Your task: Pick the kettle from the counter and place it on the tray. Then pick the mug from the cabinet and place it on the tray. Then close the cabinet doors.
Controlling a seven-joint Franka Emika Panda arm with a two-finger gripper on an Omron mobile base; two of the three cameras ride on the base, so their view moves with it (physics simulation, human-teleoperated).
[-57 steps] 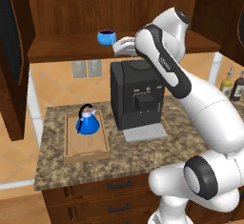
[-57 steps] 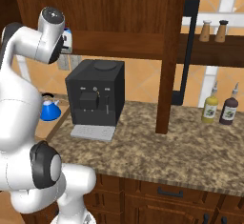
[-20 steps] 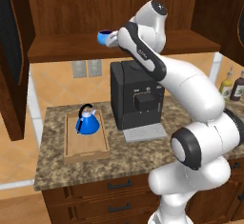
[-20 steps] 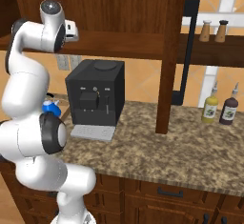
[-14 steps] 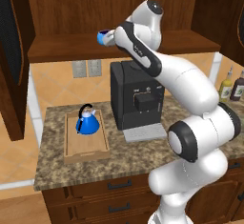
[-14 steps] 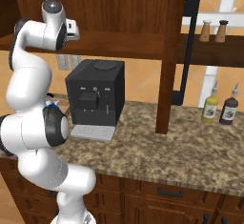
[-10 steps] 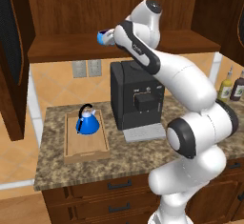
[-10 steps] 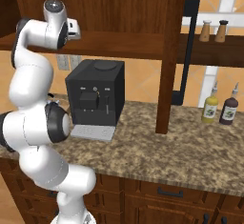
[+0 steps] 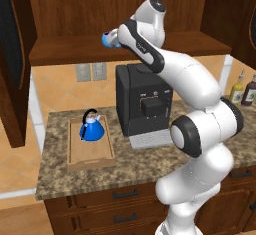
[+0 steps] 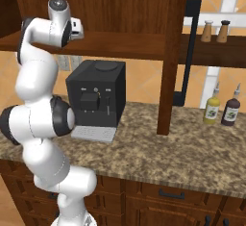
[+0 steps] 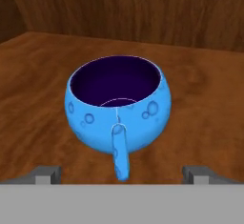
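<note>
The squat blue mug (image 11: 119,105) stands upright on the cabinet shelf (image 11: 200,99), its handle pointing at the hand. My gripper (image 11: 121,175) is open, with one fingertip (image 11: 46,174) left and the other right of the handle, both just short of the mug's body and touching nothing. From the left base view the mug (image 9: 107,39) peeks out beside the gripper (image 9: 115,37) at shelf height. The blue kettle (image 9: 91,128) sits upright in the light-wood tray (image 9: 89,155) on the granite counter (image 9: 65,181). The left cabinet door (image 9: 12,59) and the right cabinet door (image 10: 189,52) stand open.
A black coffee machine (image 9: 144,104) stands on the counter right of the tray, under the shelf and my arm. Two bottles (image 10: 212,106) stand at the counter's far right. Two shakers (image 10: 215,31) sit on a side shelf. Drawers with black handles (image 9: 125,194) run below.
The hand has edged a little closer to the mug on the shelf, covering more of it in the left base view. The jaws stayed open; kettle and tray have not moved.
</note>
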